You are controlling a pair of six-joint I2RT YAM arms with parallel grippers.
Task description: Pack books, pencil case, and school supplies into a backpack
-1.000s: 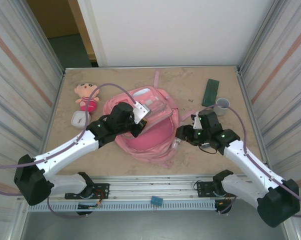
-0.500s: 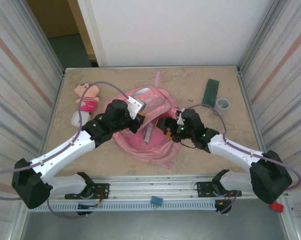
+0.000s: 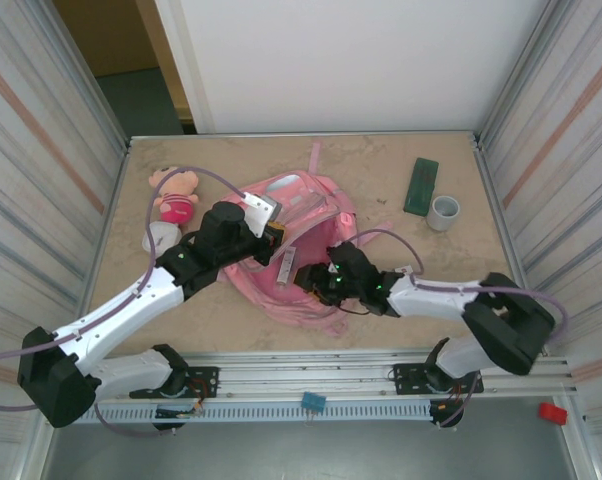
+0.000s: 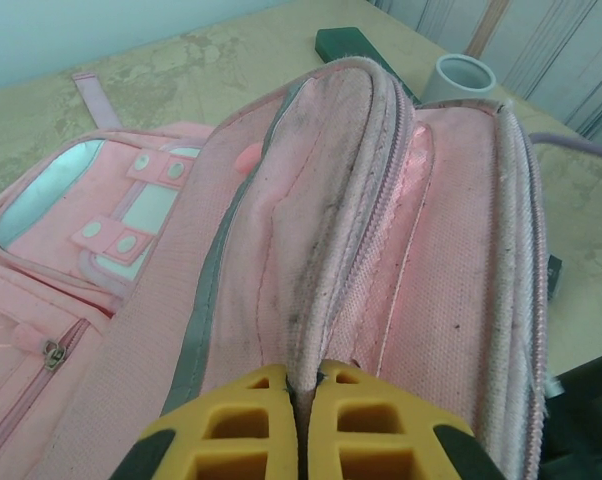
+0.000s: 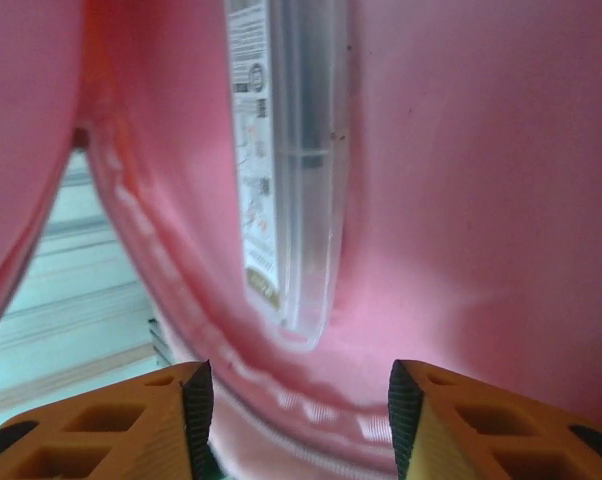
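The pink backpack point(image 3: 281, 285) lies in the middle of the table with its main pocket pulled open. My left gripper point(image 3: 273, 236) is shut on the backpack's zipper rim point(image 4: 326, 250) and holds it up; the yellow fingers point(image 4: 241, 420) pinch the fabric. My right gripper point(image 3: 313, 279) reaches into the opening, open, with nothing between its fingers point(image 5: 171, 420). A long clear pack with a white label point(image 5: 281, 180), one of the school supplies, lies on the pink lining just ahead of the right gripper point(image 5: 296, 410). The dark green pencil case point(image 3: 420, 185) lies at the far right. The books are out of view.
A grey ring-shaped cylinder point(image 3: 442, 212) stands just in front of the pencil case. A pink-and-tan plush doll point(image 3: 175, 193) lies at the far left, with a small white object point(image 3: 157, 237) below it. Ribbed metal walls close in both sides of the table.
My right arm swung left from beside the backpack into its opening. The clear labelled pack now lies loose inside. My left gripper lifted the rim slightly and shifted left.
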